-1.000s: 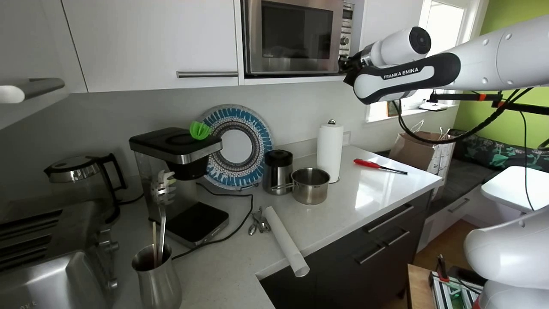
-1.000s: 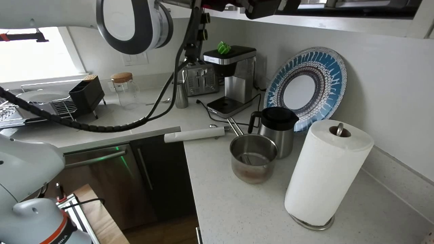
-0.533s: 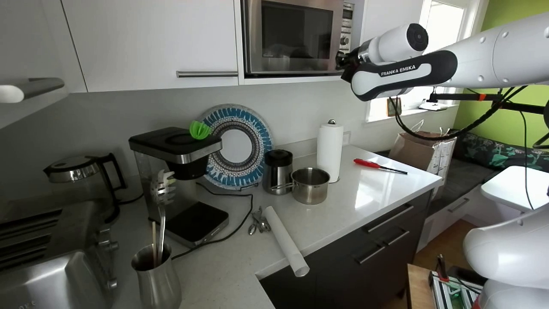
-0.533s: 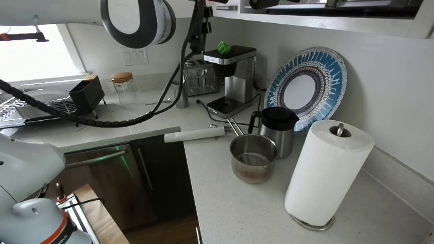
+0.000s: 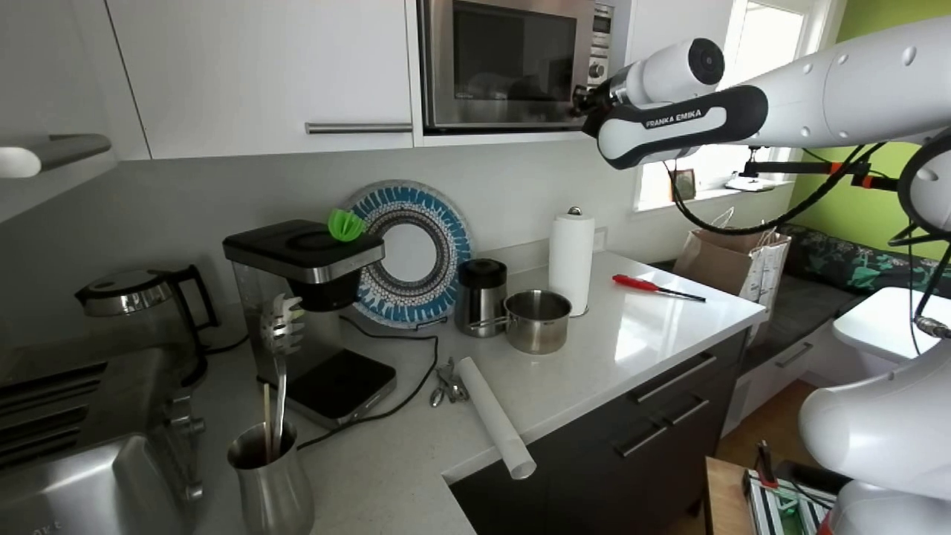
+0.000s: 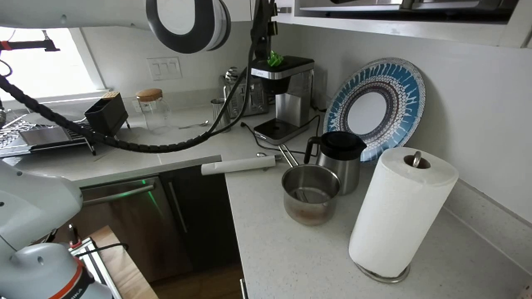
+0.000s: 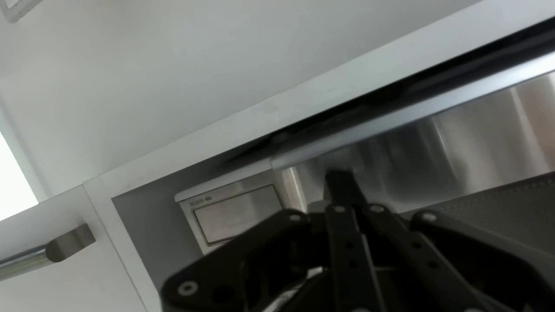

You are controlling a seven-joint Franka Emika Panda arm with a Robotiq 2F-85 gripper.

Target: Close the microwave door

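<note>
The microwave (image 5: 600,44) sits in a wall cabinet opening, with its narrow button panel on the right. The microwave door (image 5: 513,115) has a silver-grey frame round dark glass; I cannot tell whether it is fully shut. My gripper (image 5: 579,100) is at the door's lower right corner. In the wrist view my gripper (image 7: 340,175) is shut and empty, its fingertips together in front of the door's steel lower strip (image 7: 399,160), near the panel edge. I cannot tell whether they touch. In an exterior view only the microwave's underside (image 6: 449,5) shows.
White cabinet doors (image 5: 260,67) flank the microwave, and a bar handle (image 7: 56,251) shows in the wrist view. A white shelf edge (image 7: 269,112) runs below the microwave. Underneath, a paper towel roll (image 5: 571,260), a pot (image 5: 538,331) and a coffee machine (image 5: 308,253) stand on the counter.
The arm and gripper have moved slightly left, still at the door's lower right corner. In an exterior view the gripper has risen almost out of the top.
</note>
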